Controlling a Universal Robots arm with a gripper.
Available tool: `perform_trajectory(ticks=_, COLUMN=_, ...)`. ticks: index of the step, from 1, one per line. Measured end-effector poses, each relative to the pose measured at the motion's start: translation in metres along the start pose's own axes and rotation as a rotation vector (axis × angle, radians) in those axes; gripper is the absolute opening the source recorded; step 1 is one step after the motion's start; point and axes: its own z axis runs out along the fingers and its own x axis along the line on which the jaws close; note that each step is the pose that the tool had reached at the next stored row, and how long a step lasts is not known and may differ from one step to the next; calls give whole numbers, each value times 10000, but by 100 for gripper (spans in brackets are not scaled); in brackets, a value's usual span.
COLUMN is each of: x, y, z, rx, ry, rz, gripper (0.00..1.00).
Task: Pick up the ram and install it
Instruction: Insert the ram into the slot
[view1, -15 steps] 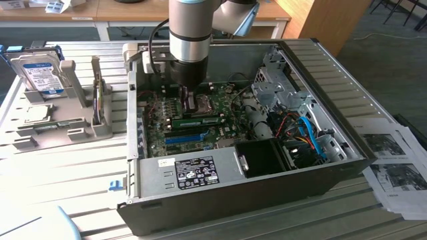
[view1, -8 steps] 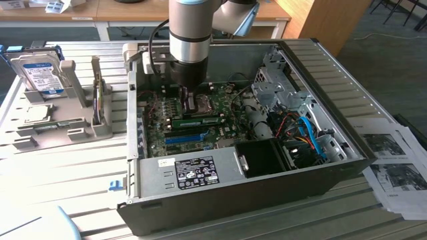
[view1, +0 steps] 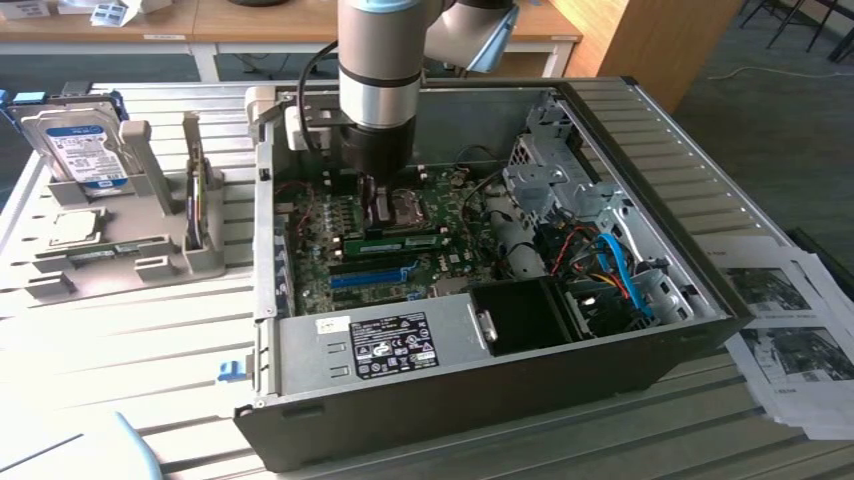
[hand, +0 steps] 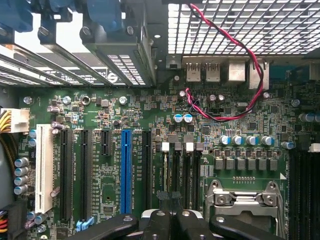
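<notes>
Slatted grey surface carries an open black computer case; end effector reaches down inside, over the green motherboard. Wrist view: end effector closed on nothing, the thin green ram stick standing edge-on in a memory slot.

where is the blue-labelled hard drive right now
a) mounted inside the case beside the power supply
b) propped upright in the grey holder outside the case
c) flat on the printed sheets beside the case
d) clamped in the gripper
b: in the exterior view the hard drive stands on edge in the grey holder on the exterior view's left, outside the open computer case, while the arm reaches down inside that case over the motherboard.
</notes>
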Motion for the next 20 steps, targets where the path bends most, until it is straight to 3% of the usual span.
perform_trajectory(ticks=20, x=-1, y=0, z=30, rx=0, ry=-6, rz=0, gripper=9)
